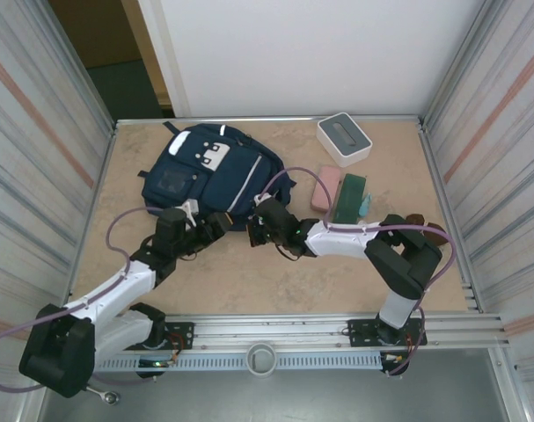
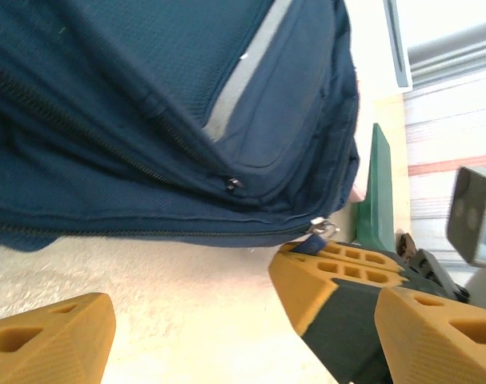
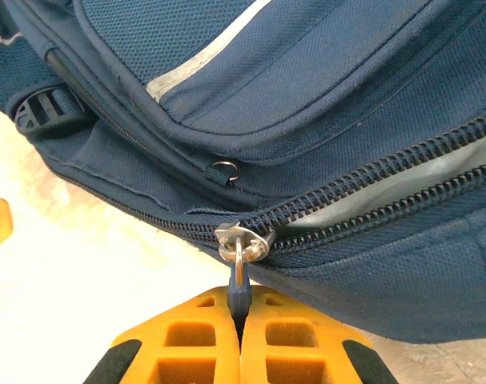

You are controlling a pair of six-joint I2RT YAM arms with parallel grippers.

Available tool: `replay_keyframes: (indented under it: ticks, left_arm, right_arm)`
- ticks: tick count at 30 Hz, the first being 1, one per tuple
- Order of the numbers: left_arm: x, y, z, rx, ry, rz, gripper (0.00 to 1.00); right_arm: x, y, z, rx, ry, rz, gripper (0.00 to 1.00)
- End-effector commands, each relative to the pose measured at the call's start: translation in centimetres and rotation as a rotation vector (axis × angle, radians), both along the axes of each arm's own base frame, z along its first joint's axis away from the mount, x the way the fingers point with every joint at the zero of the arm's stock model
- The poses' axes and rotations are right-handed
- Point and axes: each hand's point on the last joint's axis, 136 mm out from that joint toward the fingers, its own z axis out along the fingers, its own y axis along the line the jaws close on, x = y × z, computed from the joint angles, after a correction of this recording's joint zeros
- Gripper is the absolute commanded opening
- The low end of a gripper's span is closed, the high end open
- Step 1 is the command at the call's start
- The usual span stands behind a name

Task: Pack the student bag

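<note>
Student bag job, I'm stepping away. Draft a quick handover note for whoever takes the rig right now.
Left pincer: open, empty, by the student bag's near edge.
Right pincer: shut on the zipper pull.
Student bag: lying on the table, left of centre.
Done: bag partly unzipped, grey lining showing.
Left: probably widen the opening, then pack; pink case and green case lie on the table right of the bag.

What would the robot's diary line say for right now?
backpack: zip partly open | right pincer: shut on zip pull | left pincer: open, near backpack
</note>
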Motion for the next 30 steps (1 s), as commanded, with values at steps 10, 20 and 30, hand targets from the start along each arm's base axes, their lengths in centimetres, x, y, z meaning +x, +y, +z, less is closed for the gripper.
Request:
replay_keyframes:
  ticks: [10,20,30]
  left_arm:
    - [0.0,1.1,-1.4,-0.034,0.088,0.128,0.84]
    - [3.1,-0.4,-0.7,-0.079,0.076,0.123,0.84]
    - [4.4,-0.3,-1.1,-0.073,0.064,0.106,0.64]
  right_arm:
    - [-0.6,2.8,3.7,0.142,-0.11,0.096,0.0]
    - [-1.7,4.1,3.2,0.132,-0.124,0.171,0.0]
    - [-2.0,4.9,2.5,0.115,-0.13,0.204,0.0]
